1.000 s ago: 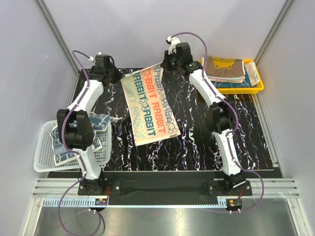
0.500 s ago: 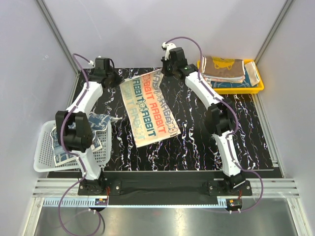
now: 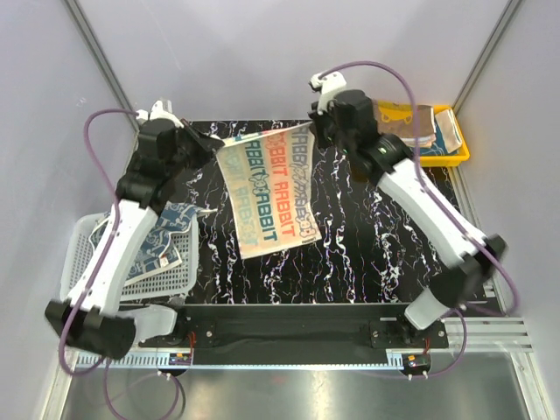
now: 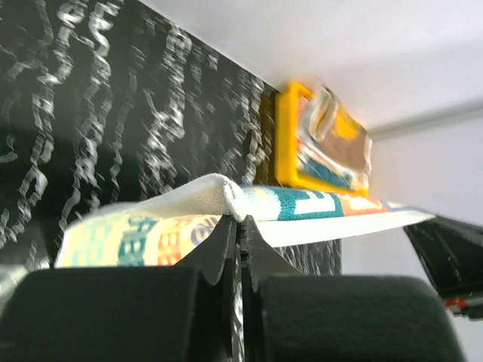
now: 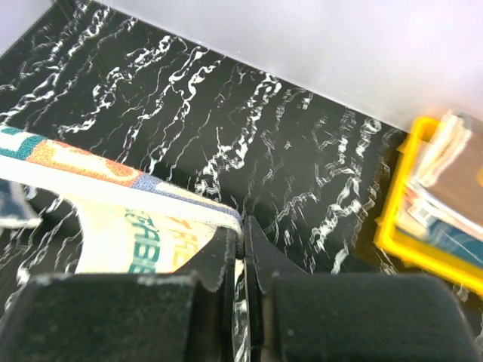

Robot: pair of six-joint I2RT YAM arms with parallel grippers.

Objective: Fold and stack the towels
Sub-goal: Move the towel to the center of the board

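In the middle of the black marbled table (image 3: 367,254), the teal-red lettered towel (image 3: 267,188) hangs stretched. Its far edge is lifted toward the far edge of the table, and its near end seems to rest on the surface. The white mesh basket (image 3: 79,271) at the left edge holds a navy patterned towel (image 3: 166,241). The yellow tray (image 3: 442,157) in the far right corner carries folded towels (image 3: 407,122).

The left gripper (image 3: 213,142) is closed on the far left corner of the lettered towel, and the right gripper (image 3: 313,131) is closed on the far right corner. I judge this cloth to be light, soft and limp. It needs two corner grips, taken a little inside the hem, because a thin edge can slip out.
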